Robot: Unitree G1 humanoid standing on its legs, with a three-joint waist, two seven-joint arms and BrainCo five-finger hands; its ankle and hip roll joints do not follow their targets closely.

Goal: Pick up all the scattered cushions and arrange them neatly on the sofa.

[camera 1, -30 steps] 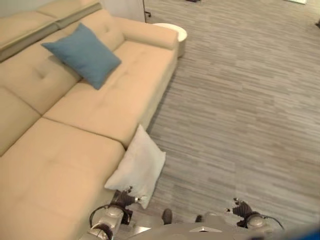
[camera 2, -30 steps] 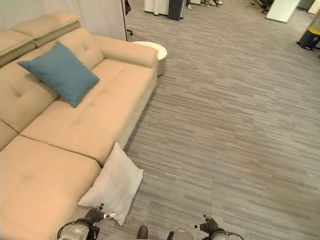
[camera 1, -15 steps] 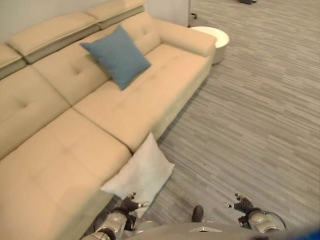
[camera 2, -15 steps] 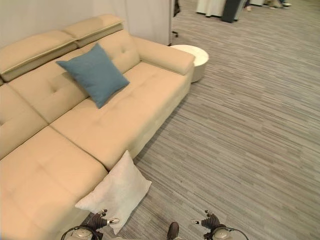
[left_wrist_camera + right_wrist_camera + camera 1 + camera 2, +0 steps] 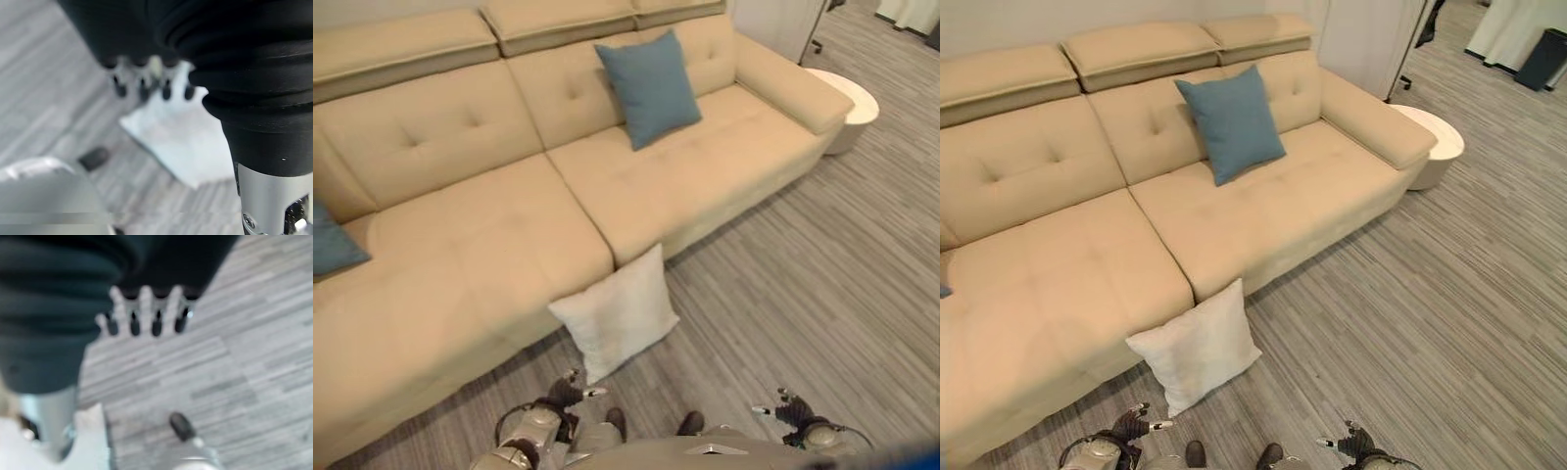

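A long beige tufted fabric sofa (image 5: pixel 1087 245) spans the scene. A square blue cushion (image 5: pixel 1231 121) leans upright against its backrest. A white square cushion (image 5: pixel 1197 346) stands on the grey striped floor (image 5: pixel 1430 294), propped against the sofa's front edge. Another blue cushion (image 5: pixel 331 245) lies on the seat's left end. A round white side table (image 5: pixel 1435 142) sits beside the sofa's armrest. Before the sofa, left hand (image 5: pixel 570 390) and right hand (image 5: pixel 781 406) hang relaxed and empty.
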